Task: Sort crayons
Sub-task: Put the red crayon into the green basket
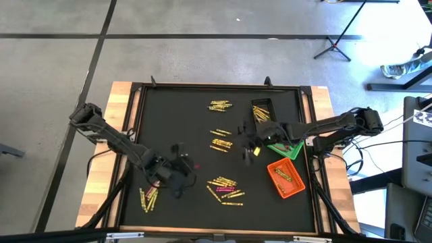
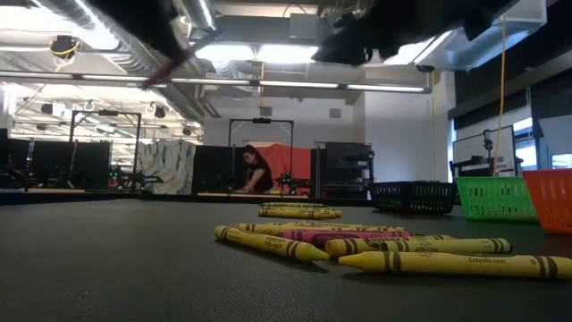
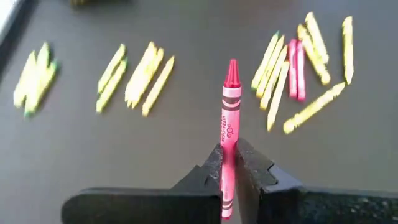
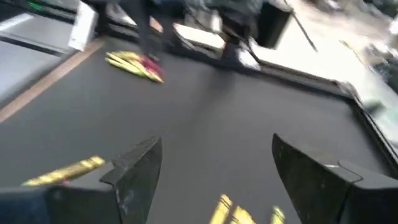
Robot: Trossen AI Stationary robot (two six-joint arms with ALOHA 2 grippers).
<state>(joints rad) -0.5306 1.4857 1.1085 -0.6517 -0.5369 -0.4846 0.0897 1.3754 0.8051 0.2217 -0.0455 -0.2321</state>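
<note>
Nearest the lens in the low view: yellow crayons (image 2: 451,262) lying across the lower right of frame, two magenta sticks among them. Left gripper (image 3: 230,163) is pinched on a red crayon (image 3: 229,118), which stands out past the fingertips, tip pointing away from the wrist; in the high view that gripper (image 1: 177,169) sits lower centre-left of the black mat (image 1: 169,121). Right gripper (image 4: 214,163) has fingers spread wide, nothing between them, hovering centre-right in the high view (image 1: 251,147) near the green bin (image 1: 287,149). Orange bin (image 1: 286,179) is lower right, black bin (image 1: 262,110) upper right; crayon clusters are scattered across the mat, one bunch at lower left (image 1: 148,198). Risks, as I read it: the crayon looks held near its back end only, so it could pivot or slip during a fast swing; a drop could land it back in a yellow pile and undo the sort. Both arms may also crowd the bin area if the left crosses over. Hard to tell: which bin takes red, and both grippers in the low view, where only dark blurred shapes cut the top edge.
</note>
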